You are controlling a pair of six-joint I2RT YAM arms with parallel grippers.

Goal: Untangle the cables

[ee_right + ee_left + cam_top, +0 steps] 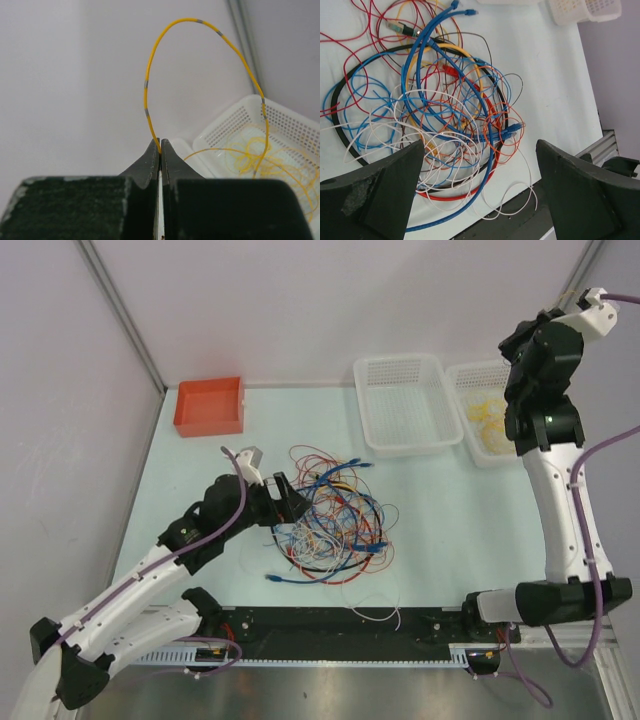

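The cables lie in one tangle of red, blue, orange, white, yellow and black wires in the middle of the table, and they fill the left wrist view. My left gripper is at the tangle's left edge, well above the table. Its jaws are open wide with nothing between them. My right gripper is raised high at the back right and shut on a thin yellow cable. That cable loops up and drops into a white basket holding other yellow wires.
A red bin stands at the back left. A white basket sits at the back centre, beside the basket of yellow wires. A loose white wire reaches the black front rail.
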